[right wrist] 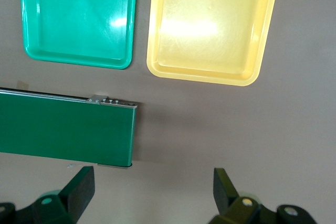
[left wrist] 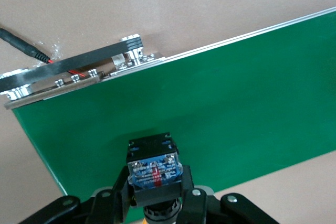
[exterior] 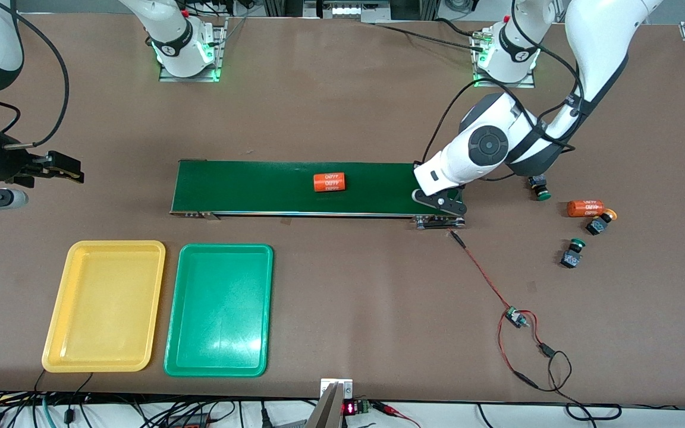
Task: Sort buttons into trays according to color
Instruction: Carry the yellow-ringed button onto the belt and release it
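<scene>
My left gripper point(exterior: 440, 205) point(left wrist: 155, 195) is shut on a button point(left wrist: 155, 173) and holds it over the conveyor belt's end toward the left arm. The button's dark body with its blue label shows between the fingers, and a sliver of yellow shows under it. On the table toward the left arm's end lie a green button point(exterior: 540, 189), a yellow button point(exterior: 601, 223) and another green button point(exterior: 573, 252). The yellow tray point(exterior: 104, 306) point(right wrist: 210, 24) and the green tray point(exterior: 219, 309) point(right wrist: 79, 19) lie side by side with nothing in them. My right gripper point(exterior: 60, 166) point(right wrist: 155, 190) hangs open over bare table near the belt's other end.
The long dark-green conveyor belt point(exterior: 259, 187) point(left wrist: 220, 119) point(right wrist: 58, 127) carries an orange cylinder point(exterior: 329, 182). A second orange cylinder point(exterior: 585, 208) lies beside the yellow button. A red and black wire with a small board point(exterior: 515, 318) runs from the belt toward the front edge.
</scene>
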Motion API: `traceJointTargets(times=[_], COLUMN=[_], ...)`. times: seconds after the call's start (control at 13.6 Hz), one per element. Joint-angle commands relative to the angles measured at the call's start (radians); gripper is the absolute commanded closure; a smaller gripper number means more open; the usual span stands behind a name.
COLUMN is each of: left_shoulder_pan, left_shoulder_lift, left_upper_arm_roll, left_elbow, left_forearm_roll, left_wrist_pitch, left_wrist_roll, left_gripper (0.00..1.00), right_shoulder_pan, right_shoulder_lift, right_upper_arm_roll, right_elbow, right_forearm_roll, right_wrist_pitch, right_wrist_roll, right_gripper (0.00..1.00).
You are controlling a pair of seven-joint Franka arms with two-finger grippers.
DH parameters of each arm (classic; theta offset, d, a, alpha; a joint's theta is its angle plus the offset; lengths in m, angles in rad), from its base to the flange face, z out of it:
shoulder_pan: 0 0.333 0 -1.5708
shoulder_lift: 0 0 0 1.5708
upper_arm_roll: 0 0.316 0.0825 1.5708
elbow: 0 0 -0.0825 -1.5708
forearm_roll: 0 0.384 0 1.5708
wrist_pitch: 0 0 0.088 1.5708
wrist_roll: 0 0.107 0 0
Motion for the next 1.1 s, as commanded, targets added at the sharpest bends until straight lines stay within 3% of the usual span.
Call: traceJointTargets(times=[0.0,0.15,0.22,0.29,0.37,0.44,0.59,0.88,1.03], left_shoulder_pan=[-0.051,-0.053,-0.054,-0.056,-0.054,-0.053,-0.054,-0.048,-0.018], left_shoulder_lift=[0.019,0.037,0.045,0.051,0.059,0.059,0.042,0.042,0.048], left_upper_arm_roll=[0.055,0.066,0.074,0.077,0.077,0.075,0.065,0.029,0.034], left_elbow=[0.011,0.011,0.012,0.015,0.030,0.035,0.056,0.256,0.296], left_forearm_roll=[0.037,0.047,0.068,0.092,0.109,0.109,0.109,0.105,0.099], left_wrist_pitch=[0.030,0.043,0.044,0.044,0.043,0.034,0.000,-0.290,-0.338], left_wrist_roll=[-0.020,-0.020,-0.020,-0.018,-0.015,-0.012,-0.022,-0.008,0.035], left_gripper=[1.00,0.97,0.89,0.74,0.26,0.00,0.00,0.00,0.00], right_shoulder_pan=[-0.003,-0.003,-0.003,-0.003,-0.005,-0.003,-0.005,-0.011,-0.011], right_shoulder_lift=[0.011,0.011,0.011,0.011,0.011,0.011,0.013,0.013,0.013], right_upper_arm_roll=[-0.002,-0.002,-0.002,-0.002,-0.002,-0.002,-0.004,-0.004,-0.004], right_elbow=[0.017,0.017,0.017,0.017,0.017,0.017,0.017,0.017,0.017], right_forearm_roll=[-0.008,-0.008,-0.008,-0.008,-0.007,-0.007,-0.007,-0.004,-0.004], right_wrist_pitch=[-0.014,-0.014,-0.014,-0.014,-0.013,-0.014,-0.014,-0.013,-0.013], right_wrist_roll=[-0.020,-0.020,-0.021,-0.021,-0.020,-0.020,-0.020,-0.020,-0.020], right_gripper=[0.00,0.00,0.00,0.00,0.00,0.00,0.00,0.00,0.00])
